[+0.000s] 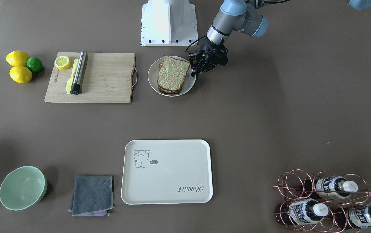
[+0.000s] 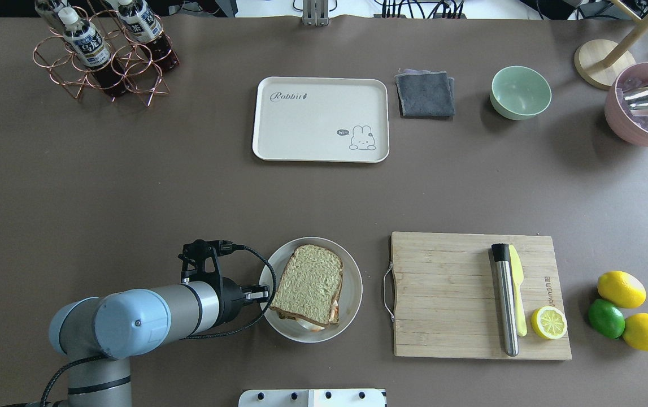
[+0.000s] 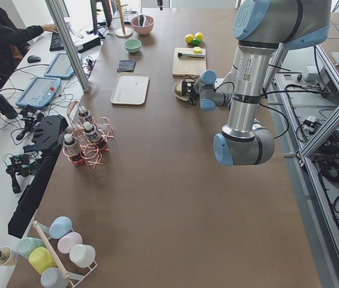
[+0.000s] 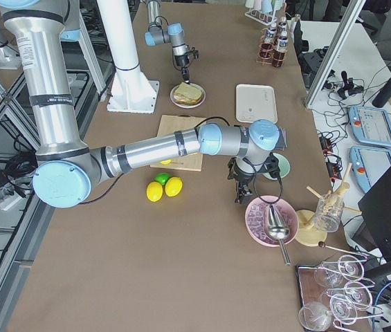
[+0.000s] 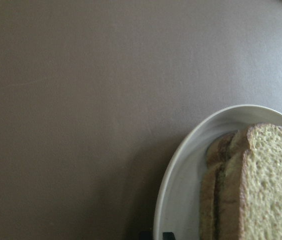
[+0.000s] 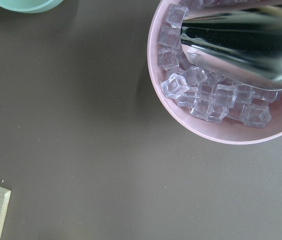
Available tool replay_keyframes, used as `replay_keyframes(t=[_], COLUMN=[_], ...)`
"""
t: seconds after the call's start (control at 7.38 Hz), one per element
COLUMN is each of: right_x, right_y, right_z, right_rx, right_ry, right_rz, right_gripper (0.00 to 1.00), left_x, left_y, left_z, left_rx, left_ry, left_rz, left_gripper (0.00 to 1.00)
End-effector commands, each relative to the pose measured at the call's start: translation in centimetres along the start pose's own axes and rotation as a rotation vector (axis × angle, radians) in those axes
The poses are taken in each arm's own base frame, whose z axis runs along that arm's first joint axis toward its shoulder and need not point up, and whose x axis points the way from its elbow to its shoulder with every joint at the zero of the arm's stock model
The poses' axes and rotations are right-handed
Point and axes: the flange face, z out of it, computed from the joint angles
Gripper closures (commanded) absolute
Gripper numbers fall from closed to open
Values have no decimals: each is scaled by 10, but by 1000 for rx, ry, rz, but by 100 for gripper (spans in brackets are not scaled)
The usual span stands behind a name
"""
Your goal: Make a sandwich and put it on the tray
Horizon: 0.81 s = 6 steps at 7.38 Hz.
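The sandwich (image 2: 308,285), two tan bread slices with a bit of white egg showing at its near edge, lies on a round white plate (image 2: 353,294) near the robot's base. My left gripper (image 2: 266,294) is low at the plate's left rim, right beside the sandwich, and is closing on the rim. It also shows in the front view (image 1: 193,74). The left wrist view shows the bread's edge (image 5: 265,190) and the plate's rim (image 5: 180,190). The cream tray (image 2: 312,124) lies bare at the table's far side. My right gripper (image 4: 239,197) hovers by the pink bowl; I cannot tell its state.
A wooden cutting board (image 2: 448,294) with a steel rod (image 2: 504,299), yellow knife and lemon half (image 2: 548,322) lies right of the plate. Lemons and a lime (image 2: 620,308), a grey cloth (image 2: 424,93), green bowl (image 2: 520,91), pink ice bowl (image 2: 640,113) and bottle rack (image 2: 103,56) stand around.
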Motion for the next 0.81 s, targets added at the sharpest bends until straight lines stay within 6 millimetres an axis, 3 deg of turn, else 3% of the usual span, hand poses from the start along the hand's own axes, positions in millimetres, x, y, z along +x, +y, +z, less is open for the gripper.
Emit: replay_keyframes(t=[0.0, 0.27, 0.68], right_x=[17, 31, 58], right_y=[8, 15, 25], right_z=[-8, -15, -18], right_rx=[-5, 8, -3], right_ry=[4, 5, -2], right_rz=[47, 75, 148], right_gripper=[0, 0, 0], left_x=[3, 12, 16], left_y=[-6, -22, -73], left_z=[-4, -13, -30], left_rx=[2, 24, -19], left_ry=[8, 35, 60], left_rz=[-6, -18, -51], left_gripper=[100, 100, 100])
